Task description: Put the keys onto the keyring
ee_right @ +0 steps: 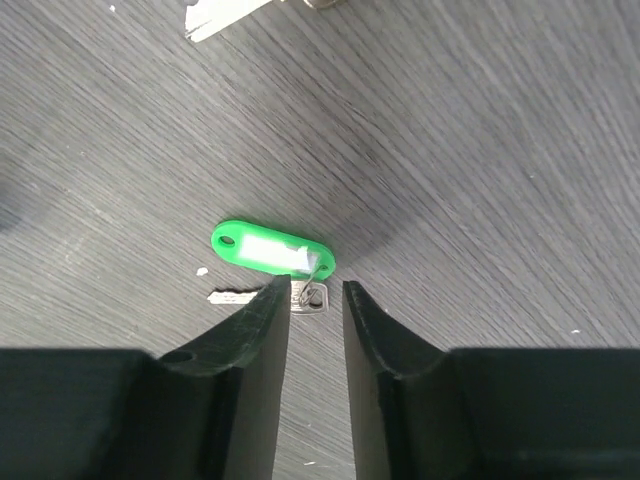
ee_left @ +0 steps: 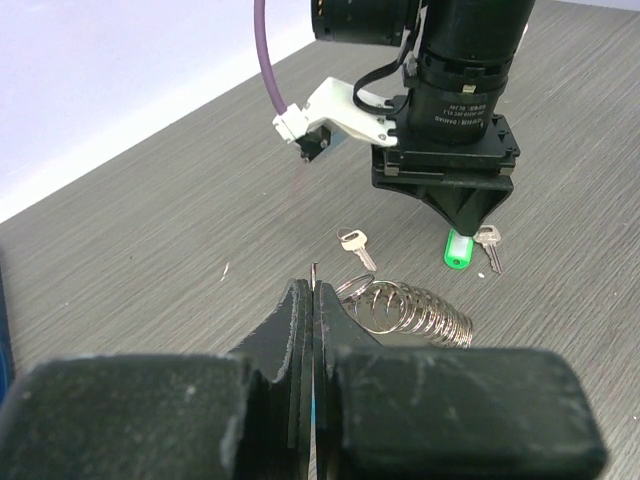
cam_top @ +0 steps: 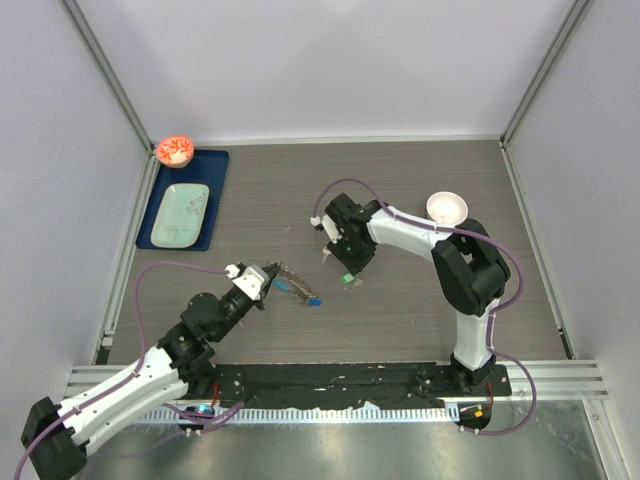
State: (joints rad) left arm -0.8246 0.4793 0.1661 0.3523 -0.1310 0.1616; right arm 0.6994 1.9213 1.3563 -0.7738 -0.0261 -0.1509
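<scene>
My left gripper (cam_top: 268,281) (ee_left: 315,290) is shut on the keyring, with a thin metal ring edge sticking up between its jaws. The keyring's silvery coil (ee_left: 415,312) (cam_top: 290,281) hangs in the air just beyond, its dark-blue tag (cam_top: 314,298) at the far end. A plain silver key (ee_left: 355,246) lies flat past the coil. My right gripper (cam_top: 346,272) (ee_right: 316,290) points down, jaws apart, over the green-tagged key (ee_right: 270,248) (ee_left: 457,250). That key's silver head (ee_right: 312,296) lies on the table between the fingertips, ungripped.
A white bowl (cam_top: 446,207) stands at the back right beside the right arm. At the back left a blue tray (cam_top: 215,170) carries a pale green plate (cam_top: 182,213), with an orange bowl (cam_top: 175,150) behind it. Walls close in the table on three sides.
</scene>
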